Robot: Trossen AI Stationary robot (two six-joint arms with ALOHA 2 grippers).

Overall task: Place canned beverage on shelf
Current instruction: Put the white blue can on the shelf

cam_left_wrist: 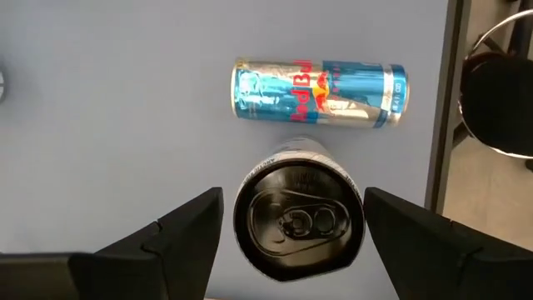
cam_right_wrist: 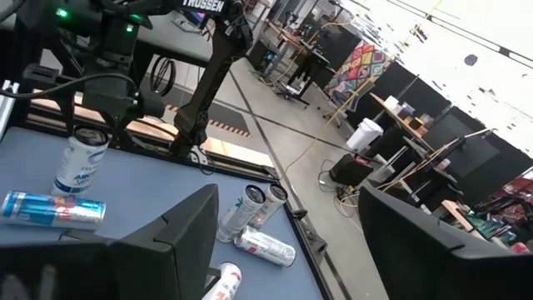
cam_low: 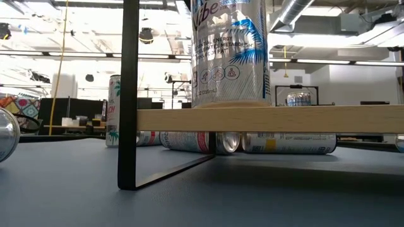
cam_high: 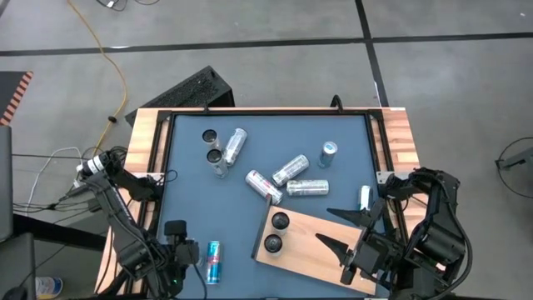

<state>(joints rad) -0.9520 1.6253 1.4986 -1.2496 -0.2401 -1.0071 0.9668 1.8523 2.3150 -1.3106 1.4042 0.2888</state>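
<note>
A can with a black top stands upright on the blue-grey tabletop at the near left. My left gripper points down over it, open, one finger on each side; a narrow gap shows beside one finger. In the high view the same can sits under my left gripper. A blue and silver can lies on its side close by. The shelf, a light wooden board, carries two upright cans. My right gripper hovers open above the board, nothing between its fingers.
Several silver cans lie or stand mid-table. A white can lies on its side by the right rail. The shelf's black frame leg holds the board above the tabletop. Wooden borders edge the table.
</note>
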